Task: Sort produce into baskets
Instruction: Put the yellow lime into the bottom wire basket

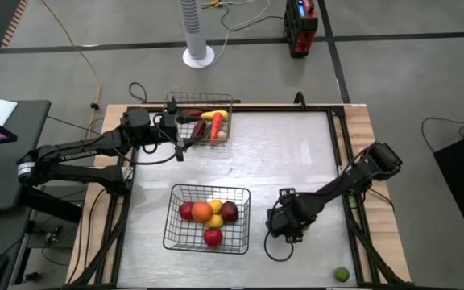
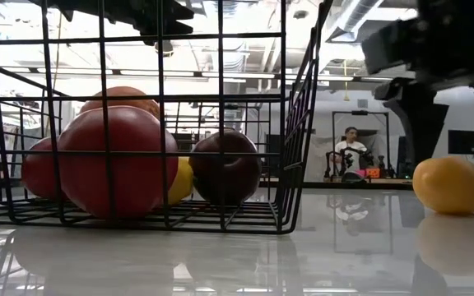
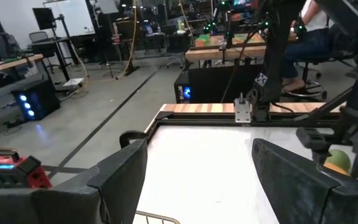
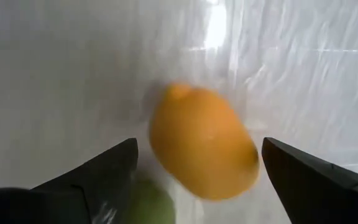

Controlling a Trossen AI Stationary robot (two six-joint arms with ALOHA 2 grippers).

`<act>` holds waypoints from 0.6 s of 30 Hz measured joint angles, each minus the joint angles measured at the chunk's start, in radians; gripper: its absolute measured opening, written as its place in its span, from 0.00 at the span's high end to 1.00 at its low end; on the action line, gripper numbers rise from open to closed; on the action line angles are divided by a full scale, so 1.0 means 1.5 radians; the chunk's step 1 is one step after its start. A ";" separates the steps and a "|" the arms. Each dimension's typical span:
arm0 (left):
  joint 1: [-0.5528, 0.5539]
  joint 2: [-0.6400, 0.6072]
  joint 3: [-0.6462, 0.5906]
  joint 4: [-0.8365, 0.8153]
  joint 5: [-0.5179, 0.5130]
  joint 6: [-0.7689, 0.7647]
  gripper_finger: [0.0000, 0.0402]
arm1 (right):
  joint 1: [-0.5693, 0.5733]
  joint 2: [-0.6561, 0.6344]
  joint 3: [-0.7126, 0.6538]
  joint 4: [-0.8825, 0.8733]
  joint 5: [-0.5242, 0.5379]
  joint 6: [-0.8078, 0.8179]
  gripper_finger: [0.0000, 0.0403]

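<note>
Low view, nearest: the front wire basket (image 2: 138,123) fills the left and centre of the frame, standing on the glossy white table (image 2: 245,259). Inside it sit a large red apple (image 2: 118,164), an orange fruit (image 2: 122,97) behind it, a dark red apple (image 2: 225,164) and a sliver of yellow fruit between the two apples. At right centre an orange-yellow lemon (image 2: 451,185) rests on the table outside the basket, with the right arm's dark gripper parts above and beside it.

Right wrist view: the right gripper (image 4: 197,171) hangs over that lemon, fingers spread wide on either side, not touching it. A green piece (image 4: 146,202) shows just beside the lemon, partly hidden.

High view, lower right corner: a lime (image 1: 341,275) lies alone near the table edge. The right gripper is right of the front basket.

Upper centre of the high view: the rear wire basket (image 1: 204,121) holds long red and yellow pieces. The left gripper (image 1: 182,138) hovers at that basket's left edge, fingers released and empty.

Far background, low view: a seated person (image 2: 350,152).
</note>
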 joint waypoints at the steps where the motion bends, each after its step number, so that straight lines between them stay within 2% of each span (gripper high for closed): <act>1: 0.000 0.000 0.000 0.000 0.000 0.000 0.31 | -0.002 0.004 -0.002 0.002 0.000 -0.003 0.10; 10: 0.000 0.000 0.000 -0.003 -0.001 0.002 0.31 | -0.028 0.005 -0.012 0.007 -0.009 -0.036 0.34; 14: 0.000 0.000 0.000 -0.004 -0.001 0.002 0.31 | -0.039 0.006 0.002 -0.006 -0.012 -0.051 0.36; 18: 0.000 0.000 0.000 -0.004 -0.003 0.002 0.31 | -0.056 0.003 0.076 -0.036 0.000 -0.076 0.36</act>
